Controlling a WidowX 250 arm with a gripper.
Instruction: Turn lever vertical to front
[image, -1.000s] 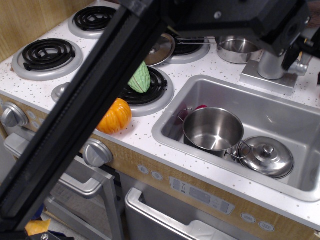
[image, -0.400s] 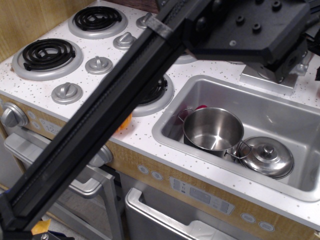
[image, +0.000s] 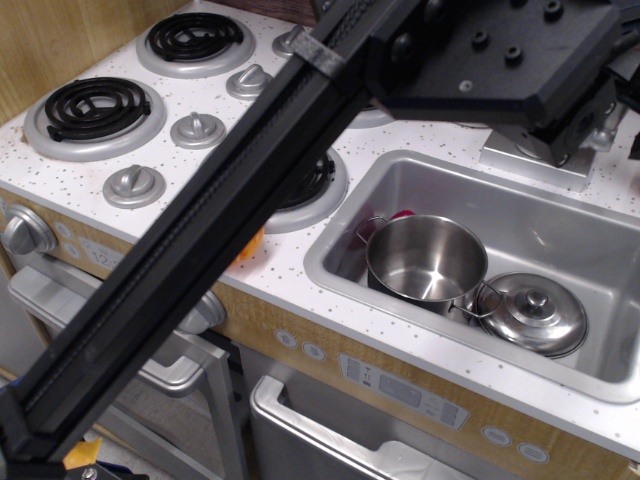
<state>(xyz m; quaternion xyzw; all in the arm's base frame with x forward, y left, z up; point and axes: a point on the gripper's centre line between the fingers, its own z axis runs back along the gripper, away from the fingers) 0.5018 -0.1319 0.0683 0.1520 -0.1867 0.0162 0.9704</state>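
fingers hidden, lever beside arm

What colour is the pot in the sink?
Shiny silver pot, clearest in this one camera view.

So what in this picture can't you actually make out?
- The lever: partly hidden behind the black arm head at top right; only part of it shows above the grey faucet base.
- The tool: hidden on the arm's far side, open or shut unknown.
- The front-right burner: mostly covered by the arm's long black beam.
- A red thing in the sink: mostly behind the steel pot.
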